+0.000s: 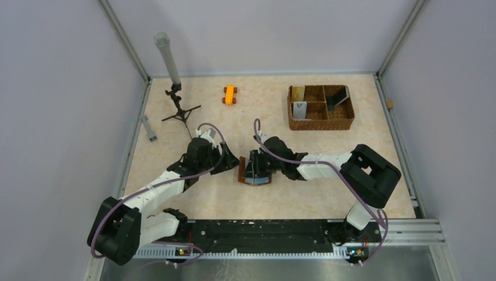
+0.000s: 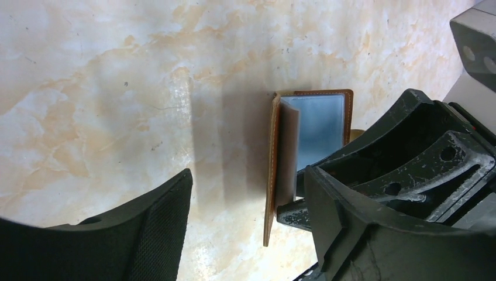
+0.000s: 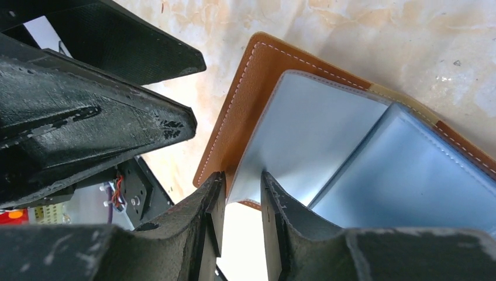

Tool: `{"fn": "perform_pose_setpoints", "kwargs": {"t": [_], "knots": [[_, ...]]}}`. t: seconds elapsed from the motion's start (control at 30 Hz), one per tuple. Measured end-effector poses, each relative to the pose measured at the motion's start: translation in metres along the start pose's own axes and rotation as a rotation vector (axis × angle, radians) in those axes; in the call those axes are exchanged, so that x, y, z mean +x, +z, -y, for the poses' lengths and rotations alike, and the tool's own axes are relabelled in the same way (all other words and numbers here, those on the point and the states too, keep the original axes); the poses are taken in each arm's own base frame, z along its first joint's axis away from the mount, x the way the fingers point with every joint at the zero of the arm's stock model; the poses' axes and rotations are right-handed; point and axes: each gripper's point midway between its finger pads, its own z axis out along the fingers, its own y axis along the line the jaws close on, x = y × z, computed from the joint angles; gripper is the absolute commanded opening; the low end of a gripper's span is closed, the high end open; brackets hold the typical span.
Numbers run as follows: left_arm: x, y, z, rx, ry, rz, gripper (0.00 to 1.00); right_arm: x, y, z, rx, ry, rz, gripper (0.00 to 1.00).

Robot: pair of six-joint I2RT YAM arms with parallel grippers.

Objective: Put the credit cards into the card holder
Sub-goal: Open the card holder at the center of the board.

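While the left pincer [image 2: 248,175] gapes, the right pincer [image 3: 243,178] clamps the card holder [image 3: 245,93] edge.

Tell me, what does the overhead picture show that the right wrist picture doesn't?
Only overhead: the woven basket holding credit cards, an orange toy car and a small tripod. Only the right wrist: the stitching and blue pockets close up, with the right claw at the holder's edge. Both: the open card holder on the table, with the left claw beside it.
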Motion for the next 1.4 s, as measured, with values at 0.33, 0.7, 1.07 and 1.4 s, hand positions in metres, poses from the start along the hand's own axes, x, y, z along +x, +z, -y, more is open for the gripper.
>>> {"fn": "perform_pose_setpoints", "kwargs": {"t": [0.33,0.7,1.07,1.4], "knots": [[0.007,0.012,0.004,0.048,-0.018,-0.043,0.74,0.001,0.002,-0.001,-0.017,-0.022,-0.005,0.33],[0.017,0.026,0.001,0.062,-0.03,-0.095,0.57,0.003,0.002,0.0,-0.02,-0.051,-0.015,0.43],[0.021,0.029,-0.003,0.048,-0.035,-0.112,0.35,-0.006,-0.03,-0.02,-0.039,-0.106,0.002,0.54],[0.022,0.029,-0.003,0.049,-0.036,-0.112,0.16,-0.014,-0.052,0.023,0.234,-0.091,0.057,0.51]]}}
